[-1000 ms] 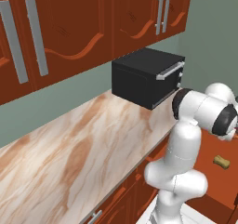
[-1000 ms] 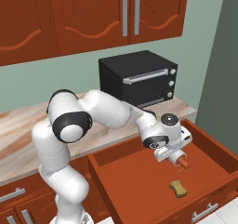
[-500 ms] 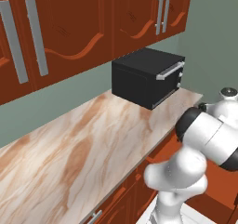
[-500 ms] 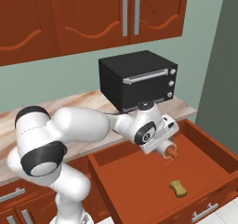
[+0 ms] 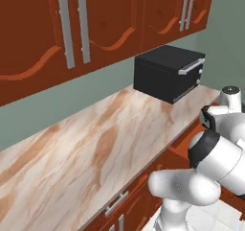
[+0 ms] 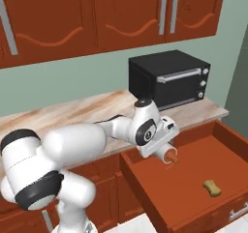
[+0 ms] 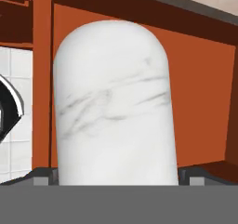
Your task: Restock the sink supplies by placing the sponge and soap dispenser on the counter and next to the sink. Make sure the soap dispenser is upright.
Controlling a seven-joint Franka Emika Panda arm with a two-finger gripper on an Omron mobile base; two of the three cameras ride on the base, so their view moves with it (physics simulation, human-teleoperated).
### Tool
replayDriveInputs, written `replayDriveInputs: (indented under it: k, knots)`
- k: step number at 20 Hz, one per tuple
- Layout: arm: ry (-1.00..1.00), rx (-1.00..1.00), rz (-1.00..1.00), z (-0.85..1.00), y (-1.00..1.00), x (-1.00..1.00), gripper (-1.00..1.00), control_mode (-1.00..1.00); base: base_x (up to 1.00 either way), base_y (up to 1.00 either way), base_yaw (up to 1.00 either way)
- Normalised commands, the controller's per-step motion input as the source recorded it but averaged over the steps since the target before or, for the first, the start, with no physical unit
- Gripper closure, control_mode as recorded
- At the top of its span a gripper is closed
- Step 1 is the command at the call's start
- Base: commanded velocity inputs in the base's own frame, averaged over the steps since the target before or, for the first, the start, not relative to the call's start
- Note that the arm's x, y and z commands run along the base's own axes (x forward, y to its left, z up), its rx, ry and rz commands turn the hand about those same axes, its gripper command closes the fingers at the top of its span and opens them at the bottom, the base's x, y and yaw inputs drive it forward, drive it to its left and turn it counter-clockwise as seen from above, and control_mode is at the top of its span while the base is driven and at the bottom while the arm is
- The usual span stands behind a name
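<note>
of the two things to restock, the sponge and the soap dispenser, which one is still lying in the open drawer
The sponge: it lies alone on the drawer floor. The soap dispenser is up in the gripper, above the drawer.

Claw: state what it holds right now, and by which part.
The claw holds the soap dispenser, gripped around its white body; the orange pump top pokes out over the open drawer.
</note>
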Motion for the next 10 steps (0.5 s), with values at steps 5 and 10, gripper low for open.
replayDriveInputs:
  k: [5,10]
  knots:
    - [0.00,0.00,0.00,0.00,0.00,0.00,1.00,1.00,-0.90,0.96,0.42]
    - [0.00,0.00,0.00,0.00,0.00,0.00,1.00,1.00,-0.90,0.59,0.56]
